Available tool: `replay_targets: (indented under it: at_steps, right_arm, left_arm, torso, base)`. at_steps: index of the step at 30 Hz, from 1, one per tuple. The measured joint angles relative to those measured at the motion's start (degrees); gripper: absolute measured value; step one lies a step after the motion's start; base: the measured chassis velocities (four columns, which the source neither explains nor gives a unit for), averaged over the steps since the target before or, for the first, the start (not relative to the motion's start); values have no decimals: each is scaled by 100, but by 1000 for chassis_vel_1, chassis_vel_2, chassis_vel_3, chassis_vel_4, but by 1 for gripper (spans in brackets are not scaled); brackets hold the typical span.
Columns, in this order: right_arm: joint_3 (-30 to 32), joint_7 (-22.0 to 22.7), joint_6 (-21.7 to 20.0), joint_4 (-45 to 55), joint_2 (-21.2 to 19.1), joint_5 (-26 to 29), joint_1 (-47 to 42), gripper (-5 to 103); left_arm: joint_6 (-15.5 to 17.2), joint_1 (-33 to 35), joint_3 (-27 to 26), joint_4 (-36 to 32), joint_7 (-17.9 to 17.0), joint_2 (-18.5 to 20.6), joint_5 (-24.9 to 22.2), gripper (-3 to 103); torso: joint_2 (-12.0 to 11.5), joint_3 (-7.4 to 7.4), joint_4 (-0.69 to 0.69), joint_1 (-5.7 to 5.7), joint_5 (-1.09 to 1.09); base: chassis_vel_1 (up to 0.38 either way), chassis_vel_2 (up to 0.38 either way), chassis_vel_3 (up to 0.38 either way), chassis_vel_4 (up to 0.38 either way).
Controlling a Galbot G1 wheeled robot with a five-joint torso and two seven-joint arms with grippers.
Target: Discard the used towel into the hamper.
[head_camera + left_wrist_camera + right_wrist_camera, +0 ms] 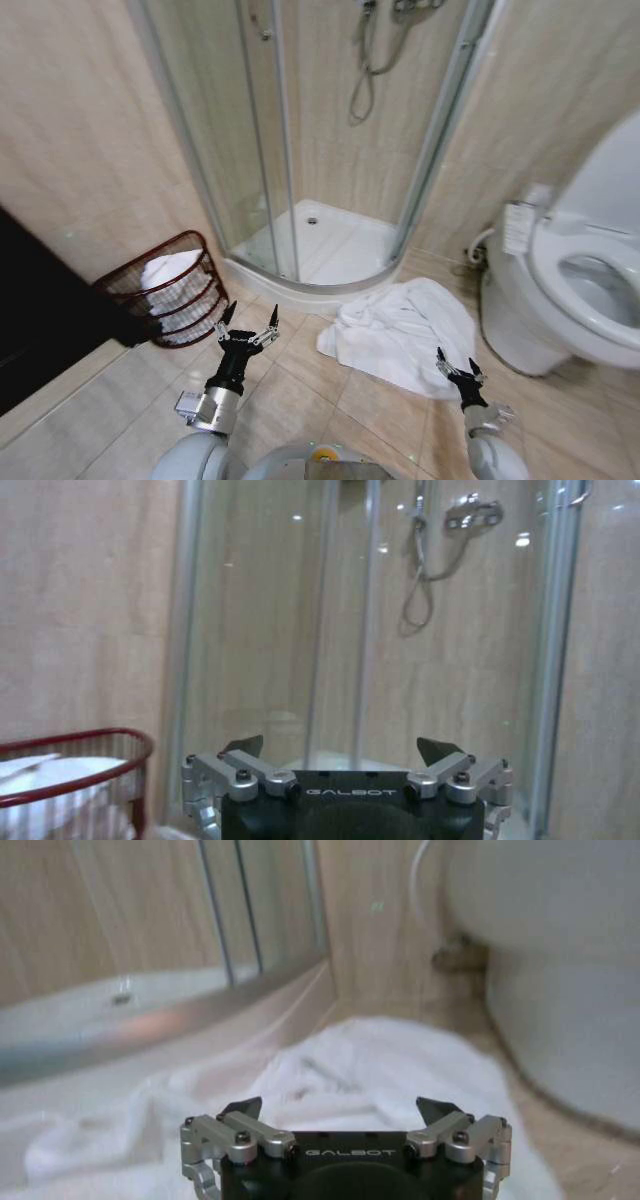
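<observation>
Bottom of frame, the left gripper (247, 322) and right gripper (458, 365) gape wide, empty, above the floor. Centre: towel (400, 333). Left: hamper (190, 243) holding white cloth (168, 270).

The left claw (340, 751) gapes wide before the shower door (300, 630), beside the hamper (90, 751).

The word "GALBOT" stands in pale capital letters on the black body of the left gripper (343, 754), just below its spread fingers. The same "GALBOT" lettering stands on the black body of the right gripper (343, 1114). No other text is legible.
</observation>
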Motion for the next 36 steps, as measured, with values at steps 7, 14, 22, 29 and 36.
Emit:
replay_targets:
  at_steps: [7, 14, 22, 29, 36]
  right_arm:
    - [-255, -536, -143, -1219, -259, -52, 754, 100]
    - [-406, -470, 51, -2823, -413, -691, 1720, 100]
    - [-440, -352, -518, -3206, -550, -271, 2072, 100]
    - [-393, -442, -998, -3740, -610, 359, 2354, 100]
    - [-357, -657, -1501, -3876, -593, 620, 2447, 100]
  left_arm:
    - [0, 0, 1, 0, 0, -1, 0, 100]
    - [0, 0, 1, 0, 1, -1, 0, 100]
    - [0, 0, 1, 0, 1, 0, 0, 100]
    - [0, 0, 0, 0, 1, -1, 0, 100]
    - [0, 0, 1, 0, 1, 0, 0, 100]
  torso:
    - [0, -1, -1, 0, -4]
    - [-5, -6, 0, 0, -3]
    - [-106, -105, 0, 0, -4]
    - [-138, -138, 0, 0, -7]
    - [-146, -147, 1, 0, -16]
  base:
    - [31, 37, 26, 26]
    - [0, 0, 0, 0]
    - [0, 0, 0, 0]
    - [2, 3, 4, 7]
    - [0, 0, 0, 0]
